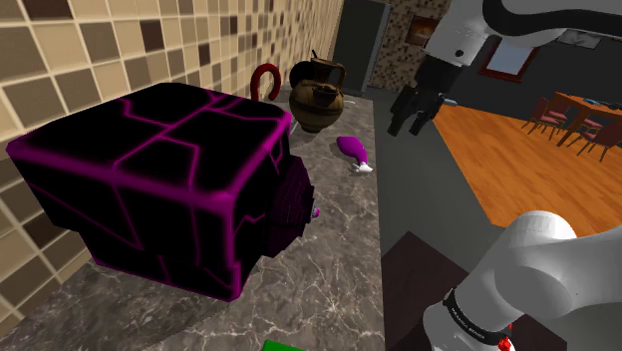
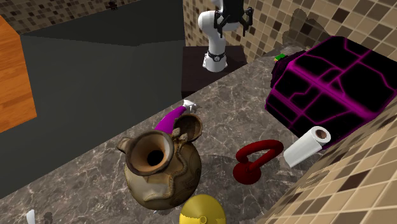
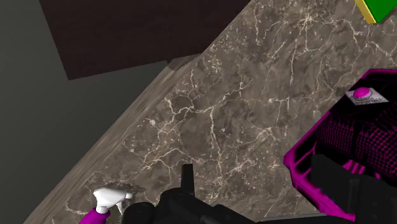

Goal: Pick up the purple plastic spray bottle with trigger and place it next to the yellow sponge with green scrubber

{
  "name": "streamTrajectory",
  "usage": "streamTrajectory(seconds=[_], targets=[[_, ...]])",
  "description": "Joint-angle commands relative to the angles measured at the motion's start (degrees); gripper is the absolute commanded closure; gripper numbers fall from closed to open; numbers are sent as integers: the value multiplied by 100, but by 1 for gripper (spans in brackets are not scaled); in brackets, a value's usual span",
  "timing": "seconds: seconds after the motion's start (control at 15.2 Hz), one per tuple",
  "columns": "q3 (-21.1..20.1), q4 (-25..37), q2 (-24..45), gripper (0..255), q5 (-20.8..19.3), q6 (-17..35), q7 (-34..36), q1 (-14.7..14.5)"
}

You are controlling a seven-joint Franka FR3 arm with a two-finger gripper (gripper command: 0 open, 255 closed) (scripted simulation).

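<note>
The purple spray bottle (image 1: 350,148) lies on its side on the marble counter (image 1: 339,259), near the counter's open edge, with its white trigger head (image 1: 365,169) pointing toward the stand. It also lies behind the brown jug in the second exterior view (image 2: 169,119). My gripper (image 1: 412,124) hangs open and empty in the air beyond the counter edge, up and to the right of the bottle. In the wrist view the bottle's white head (image 3: 112,197) sits just beside one black finger (image 3: 184,188). The yellow sponge with a green top (image 3: 375,9) lies far along the counter, past the black box.
A big black box with glowing magenta lines (image 1: 169,179) takes up the wall side of the counter. A brown jug (image 1: 319,95), a red kettlebell (image 1: 263,78) and a paper towel roll (image 2: 307,145) stand beyond the bottle. Bare marble runs between the bottle and the sponge (image 2: 280,57).
</note>
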State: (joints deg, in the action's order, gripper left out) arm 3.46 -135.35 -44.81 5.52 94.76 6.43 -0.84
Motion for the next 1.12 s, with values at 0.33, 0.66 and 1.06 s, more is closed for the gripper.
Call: streamTrajectory(seconds=[0.33,0.66,1.06], targets=[[167,-254,577,0,-159,921,14,228],[356,-347,1286,0,-280,1819,39,438],[610,-247,2270,0,-346,2821,62,657]])
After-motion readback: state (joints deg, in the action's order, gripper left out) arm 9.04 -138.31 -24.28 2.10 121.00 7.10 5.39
